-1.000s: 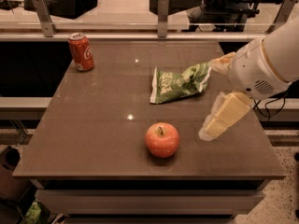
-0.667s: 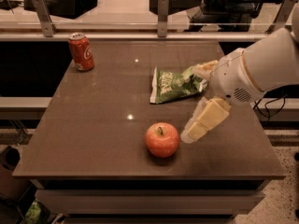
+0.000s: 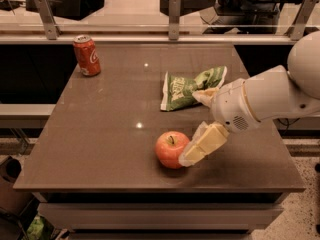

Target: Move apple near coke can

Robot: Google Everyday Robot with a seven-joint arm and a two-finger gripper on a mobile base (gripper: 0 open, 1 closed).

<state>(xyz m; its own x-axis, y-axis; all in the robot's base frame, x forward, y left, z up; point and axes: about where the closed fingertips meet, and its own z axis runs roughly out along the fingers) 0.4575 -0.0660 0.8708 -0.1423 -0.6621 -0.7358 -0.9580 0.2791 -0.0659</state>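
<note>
- The apple (image 3: 171, 149) sits upright, stem up, on the table (image 3: 100, 149) close to the front edge and a bit right of the middle.
- The gripper (image 3: 194, 128) comes in from the apple's 3 o'clock side, low over the table.
- Its jaws are apart. The near finger (image 3: 205, 143) runs down to the apple's right flank and looks to be touching or just about touching it. The other finger is way up toward 12 o'clock, by the near edge of the chip bag (image 3: 187, 86).
- So nothing's clamped yet. From the gap between the jaws the apple lies at roughly 8 o'clock, more off the tip of the near finger than properly in between.
- That's the bit your next move hangs on, I reckon: you'd want to push on toward 9 o'clock and slide toward 6 so the apple ends up between the fingers before you close.
- It's round, so no long axis to line up with, but a nudge from that finger could roll it away to 9 o'clock.
- The coke can (image 3: 86, 55) stands upright in the far left corner, about 11 o'clock from the apple and well apart from it.
- The bag sits off that line, at the apple's 12 to 1 o'clock.
</note>
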